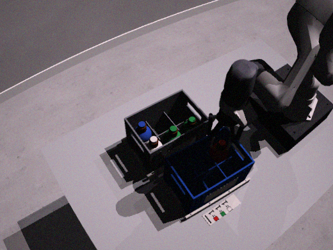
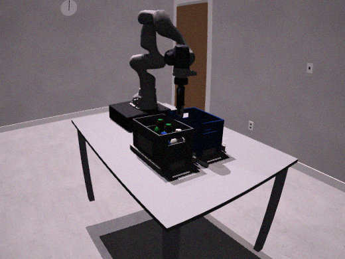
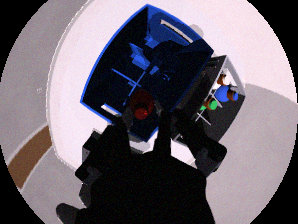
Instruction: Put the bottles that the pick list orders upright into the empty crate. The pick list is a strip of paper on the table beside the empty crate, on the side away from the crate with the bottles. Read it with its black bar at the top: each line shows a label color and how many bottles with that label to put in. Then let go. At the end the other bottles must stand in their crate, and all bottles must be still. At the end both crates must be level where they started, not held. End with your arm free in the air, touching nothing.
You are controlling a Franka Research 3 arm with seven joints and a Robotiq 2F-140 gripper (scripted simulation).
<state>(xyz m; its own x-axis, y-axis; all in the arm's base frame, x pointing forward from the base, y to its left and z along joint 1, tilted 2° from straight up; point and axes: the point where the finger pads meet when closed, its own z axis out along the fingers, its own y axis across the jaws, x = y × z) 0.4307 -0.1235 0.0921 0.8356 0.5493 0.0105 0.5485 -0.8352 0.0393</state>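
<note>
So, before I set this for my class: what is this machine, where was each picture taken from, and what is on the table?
It is one robot arm bolted at the table's far end, with a two-fingered pincer at its tip. One picture looks down from above, one looks from across the room, and the round one comes from a camera on the arm's wrist, looking past the pincer.

On the table a black crate holds four bottles: one blue, one white and two green. Beside it is a blue crate with a red bottle standing in one compartment. A paper pick list lies next to the blue crate.

The pincer hangs over the red bottle with its fingers partly open, so it grips nothing.
</note>
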